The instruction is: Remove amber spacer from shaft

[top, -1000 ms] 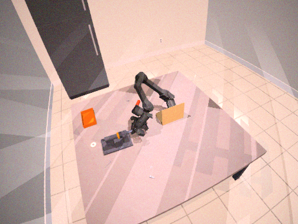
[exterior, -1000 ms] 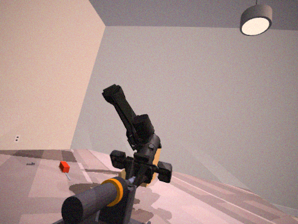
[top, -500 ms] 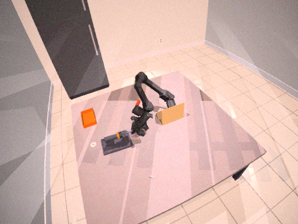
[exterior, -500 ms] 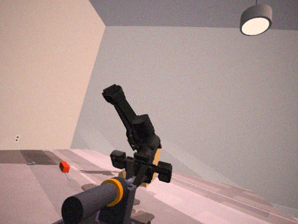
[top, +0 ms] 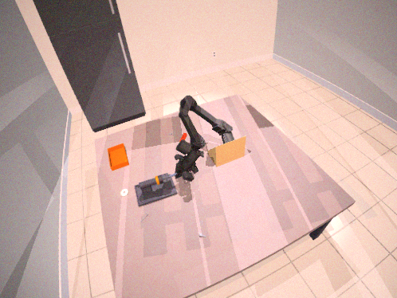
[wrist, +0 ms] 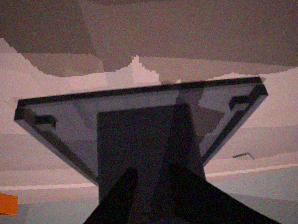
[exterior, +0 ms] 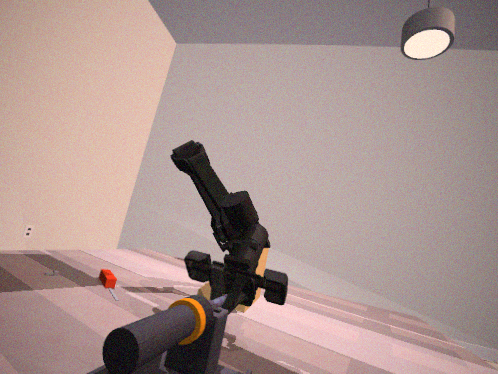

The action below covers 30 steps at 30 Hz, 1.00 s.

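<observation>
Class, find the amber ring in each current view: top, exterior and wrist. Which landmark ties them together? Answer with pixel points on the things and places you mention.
Top: the amber ring [top: 158,180] [exterior: 202,320] is left of centre, low.
Exterior: bottom, left of centre.
Wrist: not visible.
Shared landmark: the black gripper [top: 176,175] [exterior: 224,303] [wrist: 153,175].
</observation>
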{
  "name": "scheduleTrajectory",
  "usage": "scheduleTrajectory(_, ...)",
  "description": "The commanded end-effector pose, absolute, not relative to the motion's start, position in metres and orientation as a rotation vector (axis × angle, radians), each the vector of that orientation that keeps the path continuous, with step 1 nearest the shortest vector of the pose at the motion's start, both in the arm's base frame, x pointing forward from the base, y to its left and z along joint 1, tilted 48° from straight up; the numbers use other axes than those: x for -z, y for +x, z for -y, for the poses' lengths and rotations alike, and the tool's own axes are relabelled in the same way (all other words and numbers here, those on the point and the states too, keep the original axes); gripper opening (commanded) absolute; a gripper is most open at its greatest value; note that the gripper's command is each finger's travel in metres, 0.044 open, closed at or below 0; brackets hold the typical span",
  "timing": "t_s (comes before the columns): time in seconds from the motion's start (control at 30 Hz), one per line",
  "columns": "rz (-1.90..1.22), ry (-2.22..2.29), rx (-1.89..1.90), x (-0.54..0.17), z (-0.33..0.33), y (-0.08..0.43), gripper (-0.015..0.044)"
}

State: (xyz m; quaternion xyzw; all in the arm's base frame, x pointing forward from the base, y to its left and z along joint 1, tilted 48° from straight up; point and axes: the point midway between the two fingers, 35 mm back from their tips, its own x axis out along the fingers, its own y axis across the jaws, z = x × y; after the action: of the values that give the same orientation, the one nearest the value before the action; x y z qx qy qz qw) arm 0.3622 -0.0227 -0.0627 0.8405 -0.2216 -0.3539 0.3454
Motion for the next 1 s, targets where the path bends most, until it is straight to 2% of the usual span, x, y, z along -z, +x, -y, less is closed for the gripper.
scheduleTrajectory(0.0,0.58,2.186,0.918,0.0626,0.0228,0.3614,0.0)
scheduleTrajectory(0.97,0.58,2.186,0.918,0.0628,0.0223,0.3583,0.0)
